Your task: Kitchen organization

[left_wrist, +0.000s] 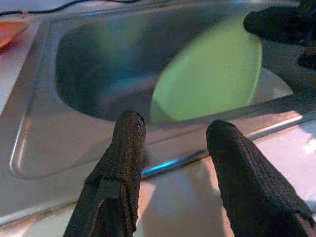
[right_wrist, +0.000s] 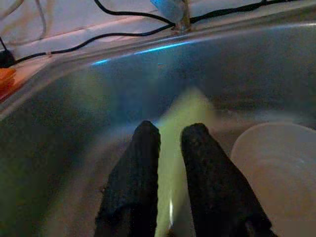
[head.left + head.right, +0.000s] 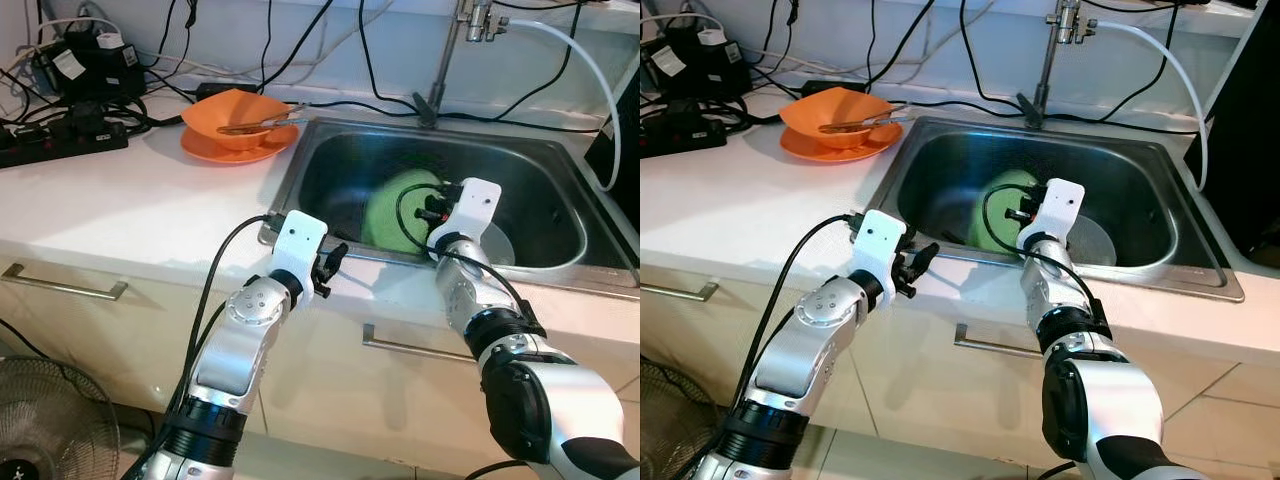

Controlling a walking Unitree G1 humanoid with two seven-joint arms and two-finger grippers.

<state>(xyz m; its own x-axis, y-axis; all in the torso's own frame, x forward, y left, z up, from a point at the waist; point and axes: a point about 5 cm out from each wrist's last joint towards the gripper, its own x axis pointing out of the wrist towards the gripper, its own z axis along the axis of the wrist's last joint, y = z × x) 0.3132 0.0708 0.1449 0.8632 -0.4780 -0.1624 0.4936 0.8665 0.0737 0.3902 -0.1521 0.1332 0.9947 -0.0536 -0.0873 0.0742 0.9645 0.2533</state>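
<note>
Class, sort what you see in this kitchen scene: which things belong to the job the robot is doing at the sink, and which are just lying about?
In the job:
- green plate, on edge in the sink
- right gripper, fingers either side of its rim
- left gripper, open at the sink's front edge

Lying about:
- orange bowl on orange plate
- clear container in the sink
- power strip and cables
- fan

Two silver arms with black joints, white wrist housings, black cables, and textured black fingers (image 1: 123, 168)

Right arm (image 3: 1050, 270) reaches green plate (image 3: 1002, 200) in sink (image 3: 1140, 180).
</note>
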